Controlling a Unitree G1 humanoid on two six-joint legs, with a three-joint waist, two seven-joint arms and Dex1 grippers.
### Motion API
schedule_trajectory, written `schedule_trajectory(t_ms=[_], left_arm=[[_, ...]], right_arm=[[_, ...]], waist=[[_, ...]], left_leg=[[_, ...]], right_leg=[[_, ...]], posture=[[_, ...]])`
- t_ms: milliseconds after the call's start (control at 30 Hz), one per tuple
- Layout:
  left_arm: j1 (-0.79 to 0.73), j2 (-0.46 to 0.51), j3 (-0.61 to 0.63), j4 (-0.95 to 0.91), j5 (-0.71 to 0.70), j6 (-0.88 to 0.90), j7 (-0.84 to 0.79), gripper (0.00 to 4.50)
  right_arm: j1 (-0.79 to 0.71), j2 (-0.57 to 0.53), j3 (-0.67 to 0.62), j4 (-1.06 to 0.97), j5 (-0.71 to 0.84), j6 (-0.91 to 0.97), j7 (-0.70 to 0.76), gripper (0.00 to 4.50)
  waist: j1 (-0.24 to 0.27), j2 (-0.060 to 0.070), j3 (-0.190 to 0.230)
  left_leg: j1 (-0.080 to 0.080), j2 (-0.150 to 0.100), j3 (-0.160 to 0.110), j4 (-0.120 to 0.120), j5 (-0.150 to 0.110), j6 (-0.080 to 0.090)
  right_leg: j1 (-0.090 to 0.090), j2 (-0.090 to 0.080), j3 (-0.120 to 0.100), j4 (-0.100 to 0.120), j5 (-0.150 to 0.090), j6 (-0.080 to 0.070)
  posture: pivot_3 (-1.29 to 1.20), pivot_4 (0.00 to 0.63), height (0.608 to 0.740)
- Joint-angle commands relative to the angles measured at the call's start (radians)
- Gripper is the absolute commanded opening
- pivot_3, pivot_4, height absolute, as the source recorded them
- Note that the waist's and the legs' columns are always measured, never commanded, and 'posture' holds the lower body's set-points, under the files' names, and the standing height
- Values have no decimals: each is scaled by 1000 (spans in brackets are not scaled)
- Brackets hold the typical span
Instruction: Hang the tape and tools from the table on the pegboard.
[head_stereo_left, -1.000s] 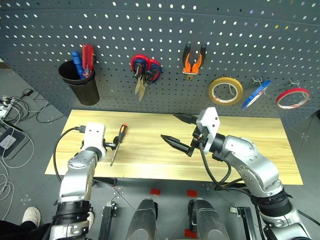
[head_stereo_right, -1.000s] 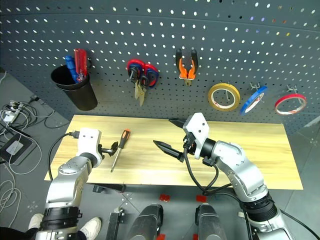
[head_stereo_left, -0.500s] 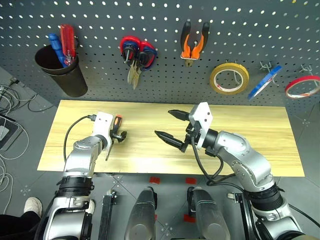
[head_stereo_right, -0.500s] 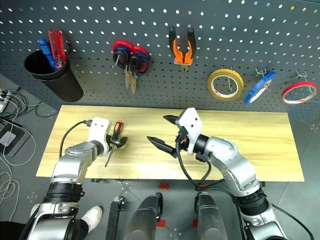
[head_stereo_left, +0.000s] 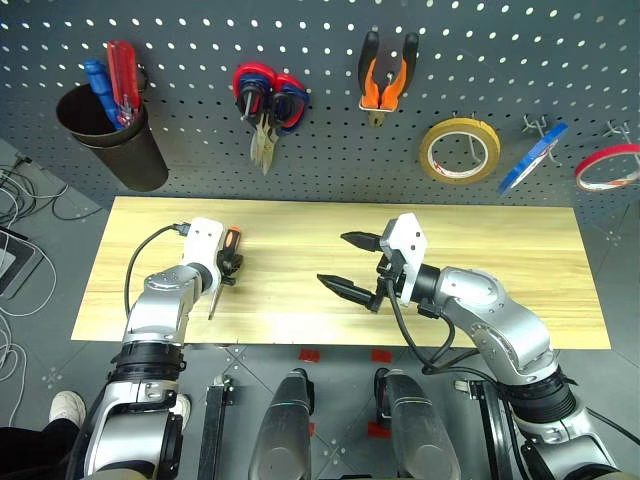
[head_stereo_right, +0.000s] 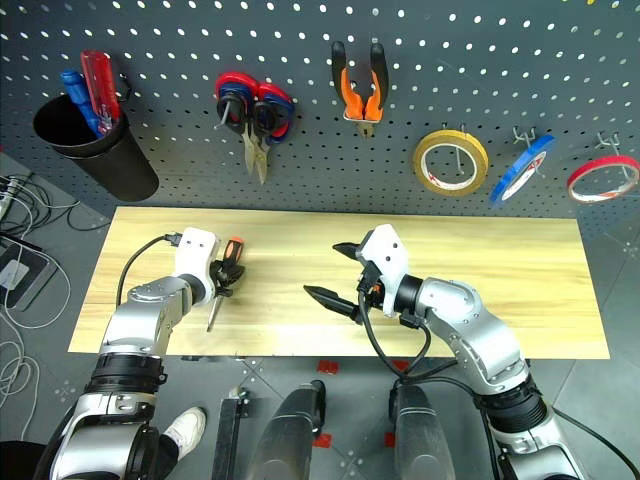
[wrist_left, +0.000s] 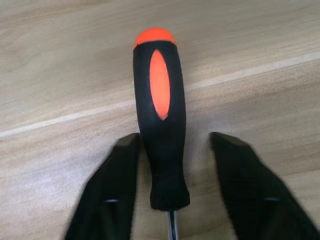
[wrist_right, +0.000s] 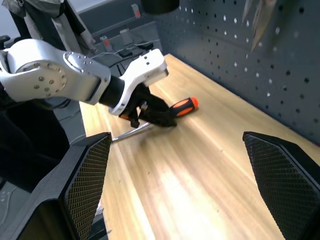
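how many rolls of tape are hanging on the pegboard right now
3, all on hooks at the right of the pegboard: the yellow roll nearest the pliers, then the blue tape, then the red roll farthest right.

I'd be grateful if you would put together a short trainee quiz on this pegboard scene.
1. True or false: the pliers already hang on the pegboard.
2. Which tool lies between the left gripper's fingers? A) scissors B) screwdriver C) blue tape
3. Fill in: the right gripper hovers open over the ____, holding nothing.

Key: 1 true; 2 B, its orange-and-black handle sits between the fingers, which are not yet closed on it; 3 table.
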Motion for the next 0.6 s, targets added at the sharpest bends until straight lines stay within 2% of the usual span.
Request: schedule_trajectory(t_ms=[33,233,600], left_arm=[[22,8,-3,10,3,12,4,783],[83,1,-19,-125,15,18,22,684],[240,-7,-79,-620,171,-20,186,684]], right_arm=[[6,-1,-14,-34,13,-7,14,4500],[4,2,-36,-20,5,-35,13,4500],[75,44,-167,-170,112,-14,-63,4500]], waist=[[0,0,0],[0,0,0],[10,-5,-15]], left_leg=[[0,0,0,0,0,0],[0,0,0,0,1,-2],[-5,1,-5,-2,6,-11]], right_leg=[[0,0,0,0,0,0],[0,0,0,-2,0,0],[-2,-5,-4,-6,0,0]], posture=[[87,478,740],[95,424,740],[127,298,740]])
